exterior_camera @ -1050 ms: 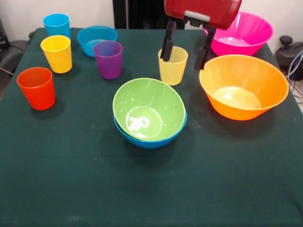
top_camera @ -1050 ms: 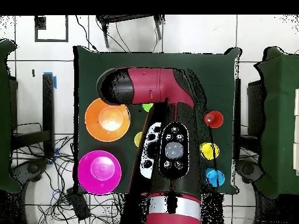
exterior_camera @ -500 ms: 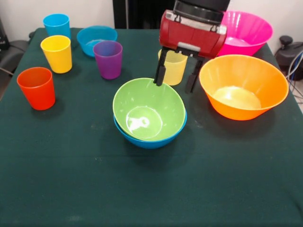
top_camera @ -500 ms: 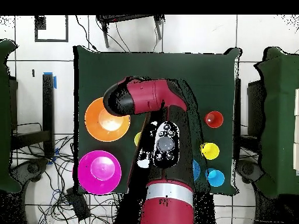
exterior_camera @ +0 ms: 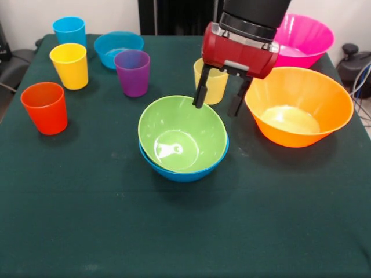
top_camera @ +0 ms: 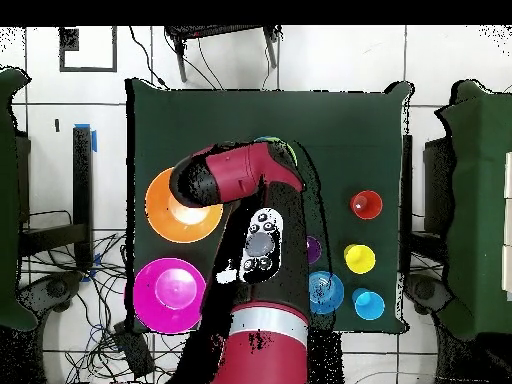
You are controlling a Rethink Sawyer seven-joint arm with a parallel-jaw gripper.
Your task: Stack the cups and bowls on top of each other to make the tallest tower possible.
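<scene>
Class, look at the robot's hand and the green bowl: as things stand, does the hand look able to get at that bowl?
Probably yes. The hand hangs open just above the green bowl's far rim, with nothing between them; the pale yellow cup stands behind it.

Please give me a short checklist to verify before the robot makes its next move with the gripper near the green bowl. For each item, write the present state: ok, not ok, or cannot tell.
1. Gripper open and empty: ok; both fingers are apart, nothing between them.
2. Green bowl seated in the blue bowl beneath it: ok, though it sits tilted.
3. Gripper lined up on the green bowl's far rim: cannot tell; the overhead view is covered by the arm.
4. Pale yellow cup clear of the fingers: cannot tell; it stands just behind them.
5. Large orange bowl upright and free: ok.
6. Tower finished: not ok; the other cups and bowls stand apart.
</scene>
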